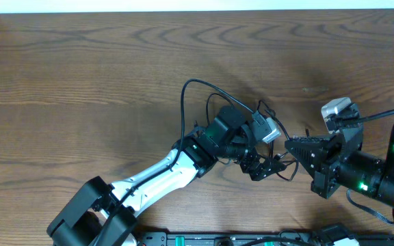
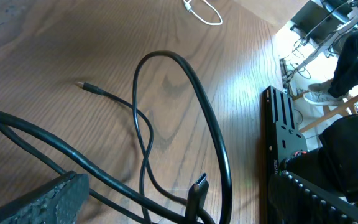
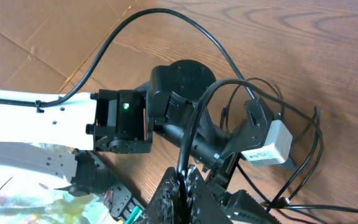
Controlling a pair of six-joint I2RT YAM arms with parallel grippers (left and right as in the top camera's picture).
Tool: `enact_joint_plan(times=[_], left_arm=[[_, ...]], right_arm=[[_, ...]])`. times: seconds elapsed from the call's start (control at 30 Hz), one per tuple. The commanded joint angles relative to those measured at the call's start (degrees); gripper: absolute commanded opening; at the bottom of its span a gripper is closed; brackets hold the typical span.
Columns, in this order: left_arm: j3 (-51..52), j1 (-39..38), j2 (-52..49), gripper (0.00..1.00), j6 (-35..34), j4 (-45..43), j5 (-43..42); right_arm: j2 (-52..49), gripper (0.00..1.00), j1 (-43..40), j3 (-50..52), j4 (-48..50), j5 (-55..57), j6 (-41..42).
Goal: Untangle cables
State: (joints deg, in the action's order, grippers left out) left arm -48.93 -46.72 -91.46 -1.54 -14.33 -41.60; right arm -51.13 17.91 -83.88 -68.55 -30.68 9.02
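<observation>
The right gripper (image 3: 182, 186) pinches a thin black flexible cable (image 3: 188, 137) just beside the left gripper (image 1: 262, 167). The left gripper's jaws are spread

Wood-grain table (image 1: 81, 82) below a thin black cable (image 2: 110, 94), loosely looped, its small plug (image 2: 84, 86) in the air; a white cable (image 2: 215, 23) lies well apart.

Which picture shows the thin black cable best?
The left wrist view: the black cable hangs bare above the table, its small plug plain. Overhead shows only thin loops half hidden by the arms; the right wrist view shows loops at its right edge, no clear plug.
</observation>
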Motion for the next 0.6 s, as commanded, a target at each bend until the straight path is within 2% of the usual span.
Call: enact_joint_plan(times=[0.0,0.03,0.1,0.13,0.17,0.23,0.47,0.57], left_arm=[[-1.1,-0.1,-0.2,0.99,-0.3,0.3,0.8],[-1.1,-0.1,-0.2,0.94,-0.3,0.4,0.8],[-1.1,-0.1,-0.2,0.68,-0.3,0.5,2.1],[-1.1,-0.1,-0.2,0.45,-0.3,0.5,2.7],[-1.1,-0.1,-0.2,0.29,-0.3,0.6,3.6],[-1.1,-0.1,-0.2,0.11,-0.3,0.6,4.9],[-1.1,-0.1,-0.2,0.08,-0.3,0.8,6.3],[-1.1,-0.1,-0.2,0.07,-0.3,2.9,13.0]], right_arm=[[0.3,0.01,1.0,-0.1,-0.7,-0.9,0.6],[0.3,0.01,1.0,-0.1,-1.0,-0.8,0.7],[0.3,0.01,1.0,-0.1,-1.3,-0.3,0.7],[0.3,0.01,1.0,-0.1,-1.4,0.1,0.7],[0.4,0.01,1.0,-0.1,-1.4,0.5,0.7],[0.6,0.01,1.0,-0.1,-1.4,0.8,0.7],[0.7,0.01,0.9,-0.1,-1.4,1.2,0.8],[0.7,0.01,0.9,-0.1,-1.5,1.7,0.8]])
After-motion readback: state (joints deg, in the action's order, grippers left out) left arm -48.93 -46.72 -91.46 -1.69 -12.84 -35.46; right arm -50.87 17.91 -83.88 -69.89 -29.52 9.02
